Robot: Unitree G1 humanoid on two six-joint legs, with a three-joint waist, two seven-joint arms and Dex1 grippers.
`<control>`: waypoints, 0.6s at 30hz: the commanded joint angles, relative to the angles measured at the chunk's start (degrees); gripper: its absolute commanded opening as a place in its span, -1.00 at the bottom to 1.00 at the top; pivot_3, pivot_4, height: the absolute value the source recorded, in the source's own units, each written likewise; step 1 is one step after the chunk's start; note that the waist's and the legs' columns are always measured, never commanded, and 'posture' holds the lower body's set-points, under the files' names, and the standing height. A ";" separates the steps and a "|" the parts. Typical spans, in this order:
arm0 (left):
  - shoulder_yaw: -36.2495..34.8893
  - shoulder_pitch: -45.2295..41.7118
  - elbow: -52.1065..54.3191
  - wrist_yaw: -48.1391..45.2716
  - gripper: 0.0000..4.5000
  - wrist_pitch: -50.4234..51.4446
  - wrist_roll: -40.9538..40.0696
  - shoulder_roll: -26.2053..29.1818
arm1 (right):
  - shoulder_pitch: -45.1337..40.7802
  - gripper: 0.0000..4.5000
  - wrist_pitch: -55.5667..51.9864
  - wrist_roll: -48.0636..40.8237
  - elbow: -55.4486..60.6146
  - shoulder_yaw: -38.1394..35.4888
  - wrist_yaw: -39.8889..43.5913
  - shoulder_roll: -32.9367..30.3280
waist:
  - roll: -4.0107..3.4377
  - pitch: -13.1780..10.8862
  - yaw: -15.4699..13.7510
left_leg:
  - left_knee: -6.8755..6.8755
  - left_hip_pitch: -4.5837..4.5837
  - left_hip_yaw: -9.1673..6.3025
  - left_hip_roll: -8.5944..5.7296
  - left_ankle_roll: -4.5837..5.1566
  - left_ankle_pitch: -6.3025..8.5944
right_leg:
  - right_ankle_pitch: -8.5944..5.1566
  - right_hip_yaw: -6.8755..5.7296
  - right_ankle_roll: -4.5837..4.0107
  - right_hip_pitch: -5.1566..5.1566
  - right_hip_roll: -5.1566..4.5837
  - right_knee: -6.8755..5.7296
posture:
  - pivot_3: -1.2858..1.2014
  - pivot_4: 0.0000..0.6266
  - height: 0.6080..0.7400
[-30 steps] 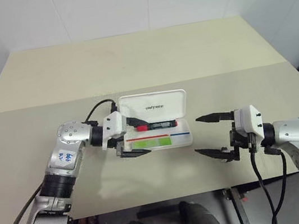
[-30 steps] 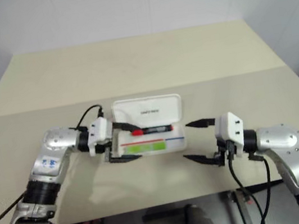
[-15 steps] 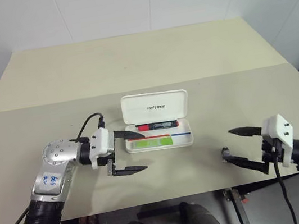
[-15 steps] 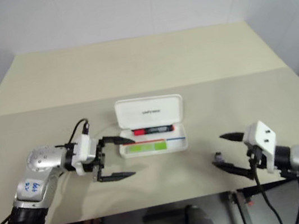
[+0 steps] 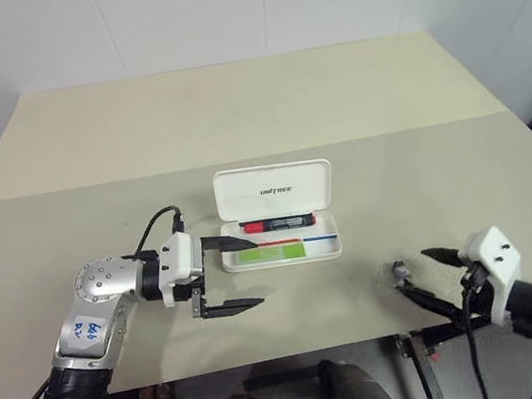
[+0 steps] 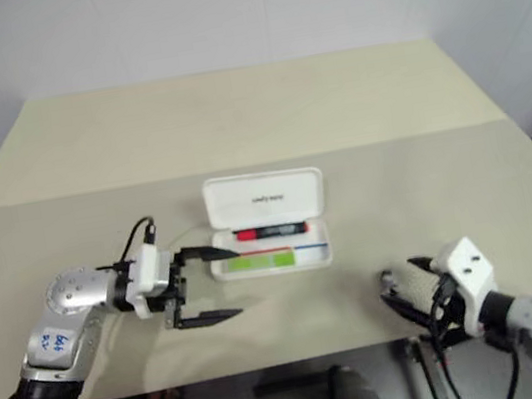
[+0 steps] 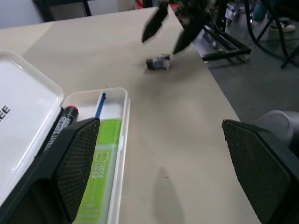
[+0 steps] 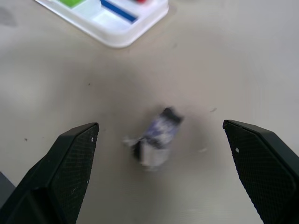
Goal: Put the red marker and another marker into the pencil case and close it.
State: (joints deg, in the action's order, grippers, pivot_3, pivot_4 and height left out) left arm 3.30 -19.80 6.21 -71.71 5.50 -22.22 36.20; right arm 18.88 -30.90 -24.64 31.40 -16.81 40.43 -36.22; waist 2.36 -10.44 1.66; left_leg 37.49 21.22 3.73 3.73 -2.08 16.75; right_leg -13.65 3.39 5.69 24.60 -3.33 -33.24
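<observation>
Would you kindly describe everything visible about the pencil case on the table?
The pencil case is a white, hard-looking plastic box with rounded corners, lying open on the beige table. Its hinged lid stands tilted back, printed "UNITREE" inside. The shallow tray has a red and blue stripe. The red marker lies along the tray's far side, a flat green block along the near side. The left pincer, open, has one finger's tip at the tray's left end; contact is unclear.

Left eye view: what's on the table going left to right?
left gripper → pencil case, open, with the red marker and flat green block inside → small grey lump → right gripper.
</observation>
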 commanded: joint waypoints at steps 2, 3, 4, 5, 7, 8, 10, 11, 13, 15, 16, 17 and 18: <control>-0.28 -1.54 0.22 0.32 0.99 -0.15 -0.76 -0.23 | 0.05 1.00 -2.93 -0.57 3.28 0.62 -5.42 2.92 | 0.00 0.00 0.02 | 0.00 0.01 0.02 -0.02 0.04 0.04 | 0.00 0.01 0.00 -0.01 -0.02 0.06 | 0.03 -0.52 1.00; -0.20 -1.98 -0.30 0.33 0.99 -0.19 -0.64 -0.34 | -0.20 1.00 -3.24 -0.61 3.14 0.98 -5.92 3.39 | 0.00 0.00 0.01 | -0.03 0.01 0.03 -0.02 0.04 0.04 | 0.00 0.01 0.00 -0.01 -0.02 0.10 | 0.03 -0.52 1.00; -0.32 -2.16 -0.54 0.32 0.99 -0.26 -0.59 -0.25 | 0.22 1.00 -3.23 0.23 3.20 1.64 -6.98 4.12 | 0.00 0.00 0.01 | -0.05 0.01 0.02 -0.01 0.04 0.04 | 0.00 0.00 0.00 -0.01 -0.02 0.11 | 0.03 -0.52 1.00; -0.50 -2.29 -0.71 0.30 0.99 -0.30 -0.58 -0.10 | 0.73 1.00 -2.93 1.68 2.64 2.32 -8.83 5.28 | 0.01 0.01 -0.02 | -0.06 0.01 0.02 -0.01 0.04 0.04 | 0.00 0.00 0.00 0.00 -0.01 0.12 | 0.03 -0.52 1.00; -0.69 -2.36 -0.71 0.38 0.99 -0.27 -0.58 0.05 | 1.20 1.00 -2.47 3.43 1.69 2.90 -11.34 6.93 | 0.01 0.01 -0.04 | -0.11 0.00 -0.01 -0.01 0.04 0.04 | 0.00 -0.03 0.00 0.00 -0.01 0.14 | 0.03 -0.52 1.00; -0.67 -2.43 -0.69 0.49 0.99 -0.21 -0.56 0.02 | 1.06 1.00 -2.46 3.55 1.21 3.00 -12.09 7.78 | 0.01 0.01 -0.01 | -0.14 0.00 0.00 -0.01 0.04 0.04 | 0.00 -0.03 0.00 0.00 -0.01 0.15 | 0.03 -0.52 1.00; -0.62 -2.46 -0.52 0.72 0.99 -0.06 -0.55 -0.01 | 0.91 1.00 -2.48 3.35 0.93 3.31 -12.80 9.09 | 0.02 0.01 0.00 | -0.17 -0.01 0.00 -0.01 0.04 0.04 | 0.00 -0.02 0.00 -0.01 -0.01 0.19 | 0.03 -0.52 1.00; -0.69 -2.24 -0.15 0.91 0.99 0.09 -0.63 0.07 | 1.24 1.00 -2.55 3.27 1.21 3.77 -13.12 9.69 | 0.03 0.02 0.01 | -0.16 0.00 0.02 -0.01 0.04 0.04 | 0.00 -0.01 0.01 -0.02 -0.02 0.22 | 0.03 -0.52 1.00; -0.72 -2.09 0.12 1.15 0.99 0.24 -0.69 0.15 | 1.52 1.00 -2.69 3.34 1.48 4.27 -13.44 10.34 | 0.11 0.07 0.05 | -0.16 0.00 0.03 -0.01 0.04 0.04 | 0.01 -0.01 0.01 -0.03 -0.02 0.24 | 0.03 -0.52 1.00; -0.78 -1.99 0.25 1.37 0.99 0.31 -0.71 0.24 | 1.86 1.00 -2.31 3.73 1.42 4.54 -13.66 10.63 | 0.18 0.12 0.08 | -0.16 -0.01 0.03 -0.01 0.04 0.04 | 0.01 -0.01 0.01 -0.03 -0.02 0.24 | 0.03 -0.52 1.00; -0.88 -1.87 0.40 1.52 1.00 0.33 -0.70 0.32 | 2.34 0.82 -1.77 3.99 1.23 4.54 -13.77 10.82 | 0.19 0.12 0.07 | -0.17 -0.02 0.03 -0.01 0.04 0.04 | 0.01 -0.01 0.01 -0.03 -0.02 0.24 | 0.03 -0.52 1.00; -0.90 -1.85 0.45 1.65 1.00 0.36 -0.66 0.33 | 2.62 0.72 -1.35 4.14 0.99 4.51 -13.83 10.90 | 0.19 0.12 0.06 | -0.18 -0.02 0.02 0.00 0.04 0.04 | 0.01 -0.02 0.01 -0.03 -0.01 0.23 | 0.03 -0.52 1.00; -0.89 -1.86 0.46 1.74 1.00 0.38 -0.62 0.33 | 2.78 0.56 -1.04 4.24 0.81 4.49 -13.88 10.94 | 0.19 0.12 0.06 | -0.21 -0.02 0.02 0.00 0.04 0.04 | 0.00 -0.02 0.01 -0.02 -0.01 0.24 | 0.03 -0.52 1.00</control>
State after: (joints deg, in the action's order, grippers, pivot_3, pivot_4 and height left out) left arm 3.30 -21.65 5.60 -70.54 5.80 -22.20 36.21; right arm 20.72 -32.24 -20.39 32.52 -12.75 26.69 -25.70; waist 2.55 -10.31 1.71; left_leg 37.24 21.19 3.75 3.73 -2.04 16.79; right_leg -13.65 3.36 5.69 24.58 -3.34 -33.00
